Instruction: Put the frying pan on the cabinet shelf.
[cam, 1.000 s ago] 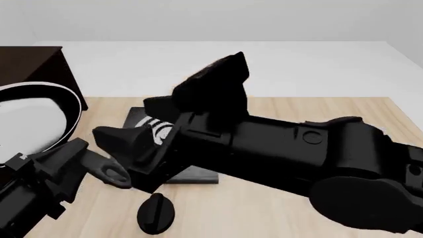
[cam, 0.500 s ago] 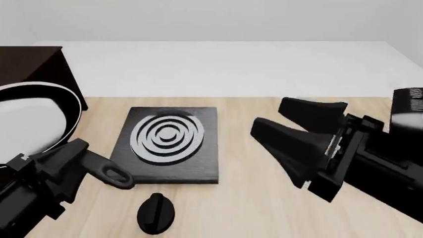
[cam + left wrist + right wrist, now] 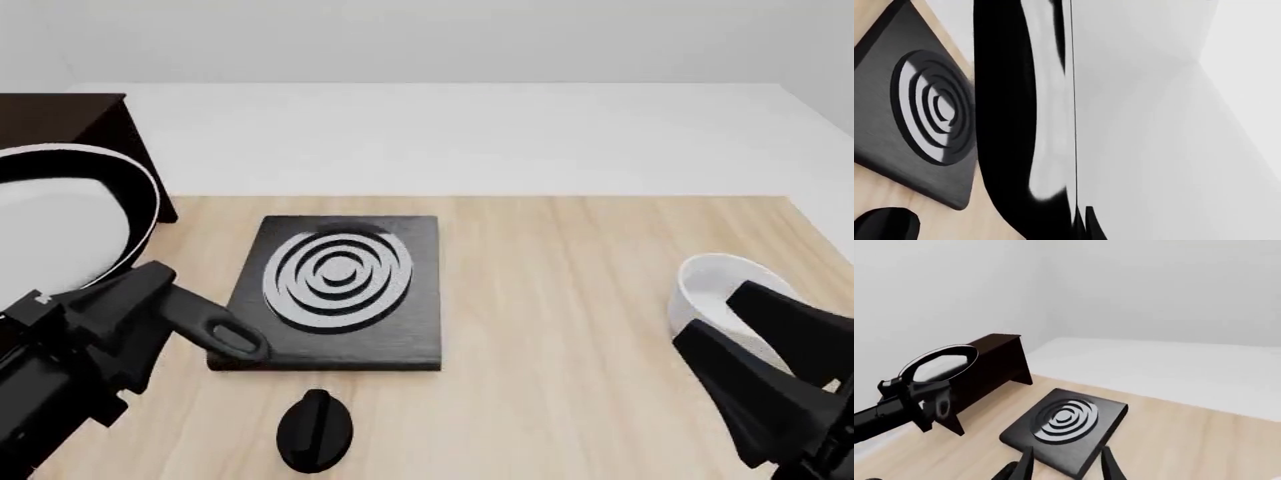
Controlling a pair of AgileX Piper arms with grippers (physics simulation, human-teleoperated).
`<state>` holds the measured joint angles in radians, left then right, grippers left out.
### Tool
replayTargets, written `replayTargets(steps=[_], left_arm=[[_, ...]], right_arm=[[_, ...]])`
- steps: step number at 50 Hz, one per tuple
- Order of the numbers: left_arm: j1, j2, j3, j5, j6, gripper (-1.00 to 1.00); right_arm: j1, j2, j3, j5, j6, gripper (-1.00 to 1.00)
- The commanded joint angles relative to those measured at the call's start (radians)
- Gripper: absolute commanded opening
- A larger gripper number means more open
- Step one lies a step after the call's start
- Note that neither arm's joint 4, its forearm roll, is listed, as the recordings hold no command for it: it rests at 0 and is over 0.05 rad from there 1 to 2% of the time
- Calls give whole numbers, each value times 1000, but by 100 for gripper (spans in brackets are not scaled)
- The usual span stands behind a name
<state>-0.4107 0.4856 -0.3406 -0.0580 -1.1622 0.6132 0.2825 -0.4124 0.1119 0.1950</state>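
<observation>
Mid-carry: the left gripper (image 3: pixel 127 310), fingers clamped on the handle, holds the frying pan (image 3: pixel 60 225) aloft beside the cabinet shelf (image 3: pixel 74 125). The right gripper (image 3: pixel 774 375) hangs spread, empty. Next: lift onto the top.

Frying pan (image 3: pixel 60 225): round, black rim, pale grey-white inside, long black handle ending in a loop. Lifted clear of the worktop, tilted, handle clamped in the left tool (image 3: pixel 94 325), bowl beyond the tool. Cabinet shelf (image 3: pixel 67 125): big boxy dark brown cabinet, flat top, just behind the raised pan.
</observation>
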Motion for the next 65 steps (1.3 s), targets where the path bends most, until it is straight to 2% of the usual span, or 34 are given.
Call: replayTargets(steps=[1,2,3,6,12,18,28,30,39,40,48,55,65], left_arm=[[2,48,-51,-53,3,-100],[3,66,-59,-62,2,-100],[12,86,-91,-52,31,-100],[25,121,-126,-52,33,-100],[50,179,-212,-45,44,-100],[66,238,-294,-29,77,-100],[103,340,-382,-41,69,-100],[92,352,-411,-35,94,-100],[184,464,-490,-43,74,-100],[201,482,-491,-53,55,-100],[235,533,-528,-73,11,-100],[275,611,-633,-46,29,-100],[356,724,-660,-108,-24,-100]], right_arm=[[-78,-112,51,51,5,100],[-77,-107,51,48,5,100],[-71,-94,49,40,4,100],[-42,-46,42,8,-20,100],[-40,-19,31,-10,-32,100],[-45,-36,25,12,-18,100],[-43,-28,11,16,-19,100],[-38,-17,13,9,-4,100],[-28,17,-9,-9,-26,100],[-27,13,-5,-8,-28,100],[-30,18,-3,-5,-26,100],[-18,32,-16,-12,-27,100],[-17,31,-18,-6,-35,100]])
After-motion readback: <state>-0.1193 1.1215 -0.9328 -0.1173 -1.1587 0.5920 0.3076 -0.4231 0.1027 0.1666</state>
